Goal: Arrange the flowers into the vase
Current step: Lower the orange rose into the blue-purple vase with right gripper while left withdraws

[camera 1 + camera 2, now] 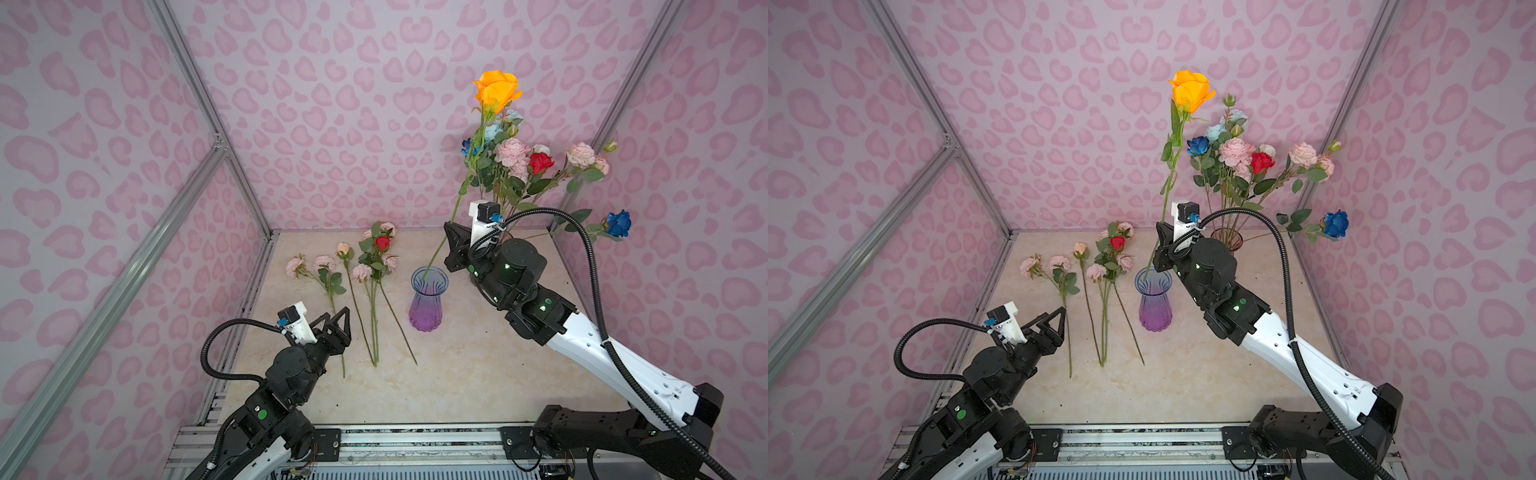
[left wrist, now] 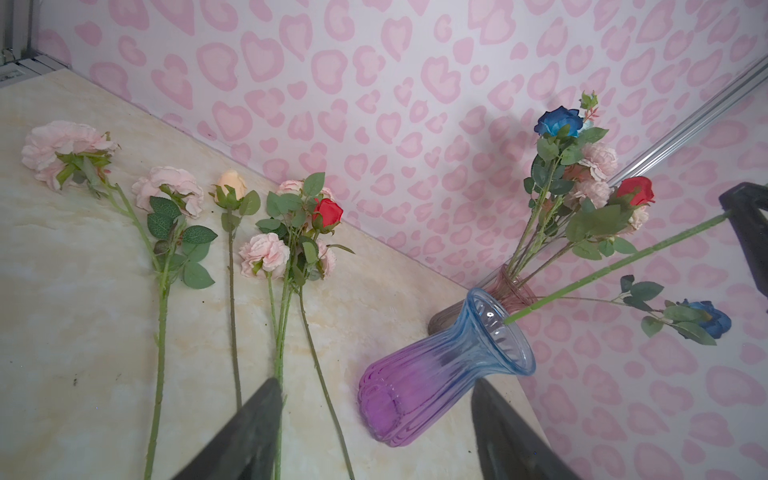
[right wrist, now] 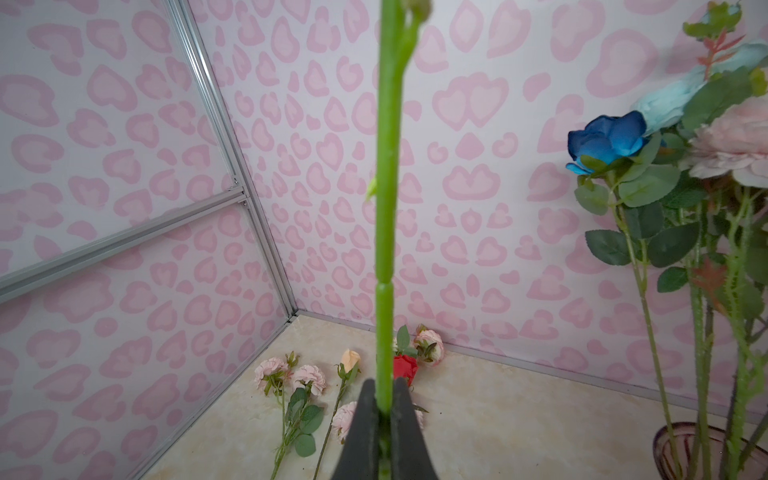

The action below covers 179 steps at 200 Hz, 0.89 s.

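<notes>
Pink heart-print walls are seen around a marble tabletop (image 1: 457, 374). One orange rose (image 1: 496, 89) is stood with its stem end inside the blue-purple vase (image 1: 428, 307), pinched by the closed right hand (image 3: 384, 415). Several flowers (image 1: 376, 266) are left lying beside the vase. The left hand (image 1: 338, 316) is held wide, empty.

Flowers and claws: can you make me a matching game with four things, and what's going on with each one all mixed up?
1 orange rose
2 peach bud
3 left claw
4 pale blue flower

A lying on the table
B open, holding nothing
C stem pinched in the right claw
D standing in the back vase

Pairs: 1-C, 2-A, 3-B, 4-D
</notes>
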Tool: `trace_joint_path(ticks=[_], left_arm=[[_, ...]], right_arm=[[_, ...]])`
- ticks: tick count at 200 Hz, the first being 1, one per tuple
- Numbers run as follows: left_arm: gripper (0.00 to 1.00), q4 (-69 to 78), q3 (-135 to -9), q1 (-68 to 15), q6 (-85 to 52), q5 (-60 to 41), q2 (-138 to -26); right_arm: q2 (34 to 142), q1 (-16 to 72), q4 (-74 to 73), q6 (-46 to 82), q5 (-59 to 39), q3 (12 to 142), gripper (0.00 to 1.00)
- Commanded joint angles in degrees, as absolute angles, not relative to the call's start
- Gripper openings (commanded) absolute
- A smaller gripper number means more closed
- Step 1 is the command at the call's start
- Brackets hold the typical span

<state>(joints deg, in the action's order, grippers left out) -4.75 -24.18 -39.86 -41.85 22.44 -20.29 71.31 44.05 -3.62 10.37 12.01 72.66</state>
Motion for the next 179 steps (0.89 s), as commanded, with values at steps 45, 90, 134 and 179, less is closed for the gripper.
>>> trace_joint_path(ticks=[45, 90, 134, 179], left_arm=[[0.73, -3.2, -23.4, -39.9, -42.8, 22.3, -23.3], [0.73, -3.1, -22.6, -39.8, -43.3, 22.6, -24.3], [0.73, -2.9, -22.5, -39.9, -43.3, 22.8, -24.7], [0.73, -2.9, -22.7, -39.8, -43.4, 22.9, -25.9]], right_arm=[[74.1, 43.6, -7.1, 11.4, 12.7, 63.7, 0.02], [75.5, 43.6, -6.4, 14.9, 12.0, 58.8, 0.1], [76.4, 43.7, -3.7, 16.7, 10.5, 57.4, 0.14], [75.6, 43.7, 0.5, 16.8, 10.9, 58.0, 0.25]])
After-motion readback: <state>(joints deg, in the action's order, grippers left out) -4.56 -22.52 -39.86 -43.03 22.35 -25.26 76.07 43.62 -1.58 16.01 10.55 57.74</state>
